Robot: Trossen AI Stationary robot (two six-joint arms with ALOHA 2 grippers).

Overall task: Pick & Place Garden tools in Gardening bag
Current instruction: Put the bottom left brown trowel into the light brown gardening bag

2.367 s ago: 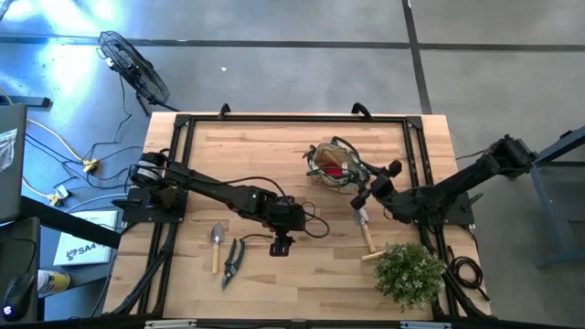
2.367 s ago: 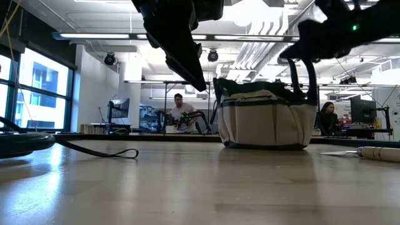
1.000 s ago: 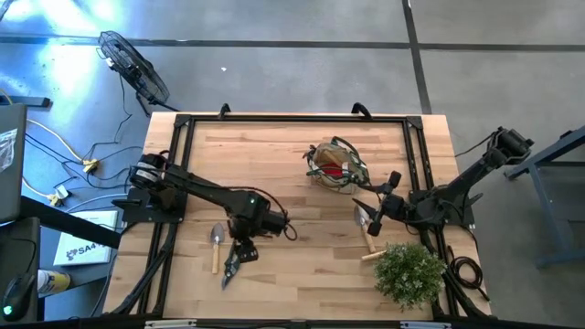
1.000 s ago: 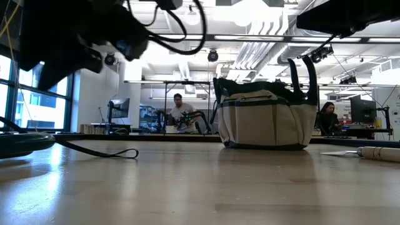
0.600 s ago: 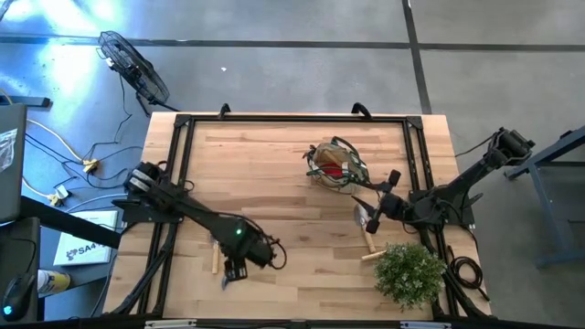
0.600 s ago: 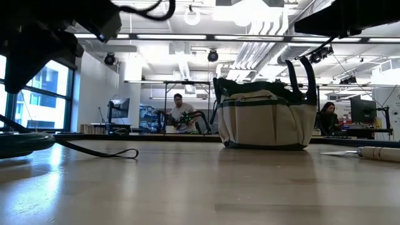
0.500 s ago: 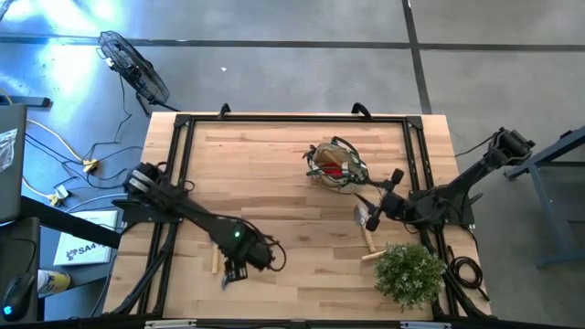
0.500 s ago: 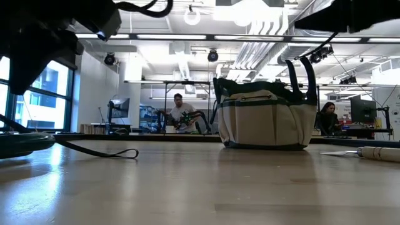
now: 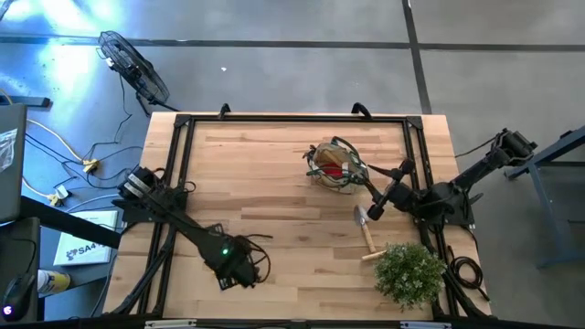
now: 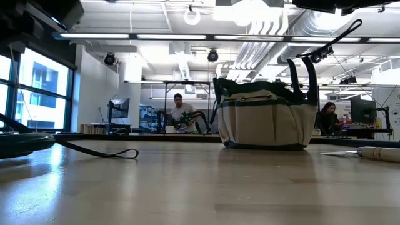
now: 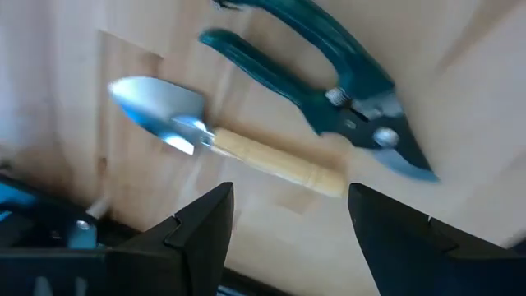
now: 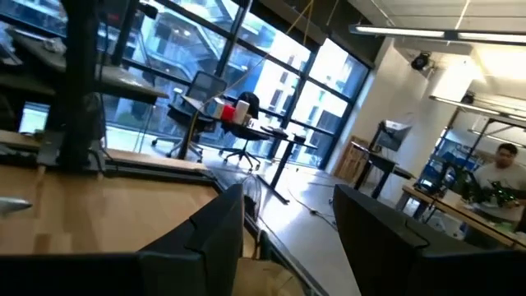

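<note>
Table: a pale wooden plank table [image 9: 274, 164] carried a black metal frame [image 9: 183, 128] along its edges.
Plant: a bushy green plant [image 9: 409, 272] stood at the table's 4 o'clock corner.
Fan: a round black wire-cage fan [image 9: 132, 66] lay on the grey floor off the 10 o'clock corner.
Cables: yellow and white cables [image 9: 78, 163] trailed at 9 o'clock; a black cable [image 10: 100, 150] looped across the tabletop.
Room: two seated people [image 10: 181, 112] showed far behind; office chairs [image 12: 214, 115] stood by tall windows.
</note>
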